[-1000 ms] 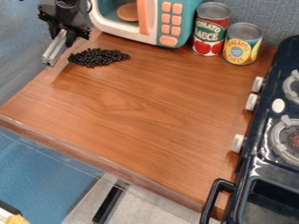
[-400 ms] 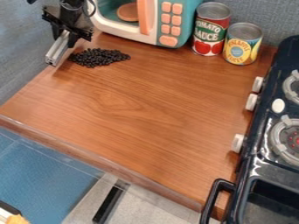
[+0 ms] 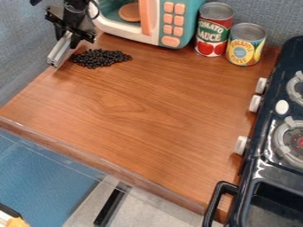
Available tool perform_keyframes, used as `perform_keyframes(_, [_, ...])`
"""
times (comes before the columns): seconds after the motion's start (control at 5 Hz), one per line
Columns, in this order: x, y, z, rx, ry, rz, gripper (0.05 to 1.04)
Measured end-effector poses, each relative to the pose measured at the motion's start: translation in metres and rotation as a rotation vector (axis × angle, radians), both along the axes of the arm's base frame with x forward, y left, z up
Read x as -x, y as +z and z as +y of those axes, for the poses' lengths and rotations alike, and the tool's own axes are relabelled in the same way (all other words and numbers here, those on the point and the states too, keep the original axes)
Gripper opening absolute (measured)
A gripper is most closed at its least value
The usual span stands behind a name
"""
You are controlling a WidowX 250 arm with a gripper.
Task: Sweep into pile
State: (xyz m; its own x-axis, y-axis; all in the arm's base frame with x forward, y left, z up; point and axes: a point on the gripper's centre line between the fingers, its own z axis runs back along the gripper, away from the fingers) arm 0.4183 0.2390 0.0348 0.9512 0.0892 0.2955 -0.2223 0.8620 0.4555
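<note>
In the camera view, the toy microwave (image 3: 198,9) at the far edge of the worktop (image 3: 136,115) stands with its interior partly in sight, a round orange-brown disc (image 3: 130,12) inside. Right of it, two cans stand upright near the far right corner: a red and green one (image 3: 213,29) and, just beside it, a yellow and blue one (image 3: 246,44); both show closed tops. The black beans (image 3: 99,58) lie near the worktop's far left corner, in front of the microwave. They form one elongated heap, dense in the middle and thinning toward the right end, where single beans can be made out. The gripper (image 3: 67,40) hangs at the worktop's left edge, by the heap's left end, its fingers clamped on a silvery bar (image 3: 60,49). The bar slants down and left, just beside the beans. Along the worktop's right edge stands a black toy stove (image 3: 269,111) with white knobs (image 3: 255,103), ring-shaped burner grates (image 3: 283,150) and, at its near end, a black handle (image 3: 220,195).
</note>
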Motion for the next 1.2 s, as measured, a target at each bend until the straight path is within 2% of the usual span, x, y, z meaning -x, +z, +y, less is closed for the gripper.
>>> perform_keyframes(0.6, [0.001, -0.007, -0.002, -0.01, -0.037, 0.027, 0.388])
perform_keyframes(0.8, [0.001, -0.009, -0.004, 0.01, -0.027, 0.052, 0.388])
perform_keyframes(1.2, [-0.001, -0.009, -0.014, 0.079, -0.012, 0.115, 0.388])
